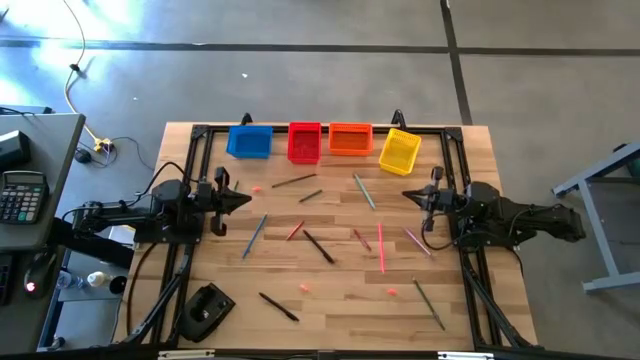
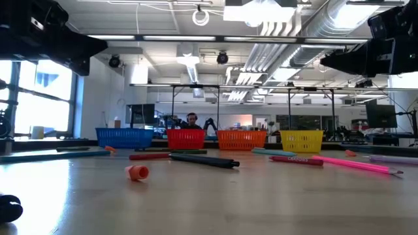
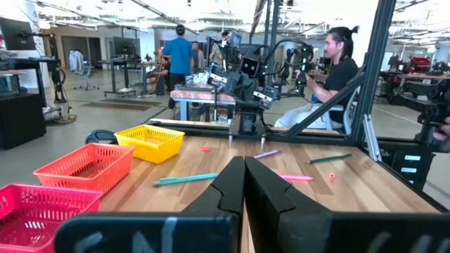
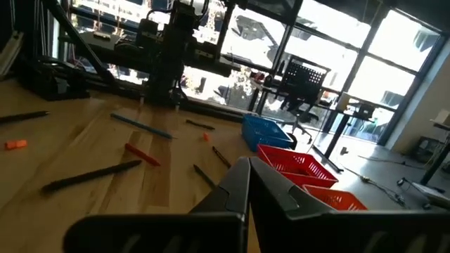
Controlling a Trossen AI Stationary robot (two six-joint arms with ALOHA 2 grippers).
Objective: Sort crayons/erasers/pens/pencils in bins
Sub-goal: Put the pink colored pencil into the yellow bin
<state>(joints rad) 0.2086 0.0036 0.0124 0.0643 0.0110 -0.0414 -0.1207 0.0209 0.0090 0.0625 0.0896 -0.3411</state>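
Four bins stand in a row at the table's far edge: blue (image 1: 249, 141), red (image 1: 304, 142), orange (image 1: 350, 139) and yellow (image 1: 399, 151). Thin sticks lie scattered on the wood, among them a black pen (image 1: 319, 246), a pink stick (image 1: 381, 247) and a blue stick (image 1: 255, 235). Small pink-red erasers (image 1: 305, 288) (image 1: 392, 292) lie toward the near side; one shows in the low view (image 2: 137, 172). My left gripper (image 1: 247, 199) hovers at the left, shut and empty (image 3: 244, 165). My right gripper (image 1: 406, 193) hovers at the right, shut and empty (image 4: 249, 165).
A black metal frame (image 1: 195, 160) runs along the table's sides and far edge. A black object (image 1: 205, 310) lies at the near left corner. More sticks lie near the near edge (image 1: 279, 306) (image 1: 429, 303). People show beyond the table in the left wrist view (image 3: 337, 70).
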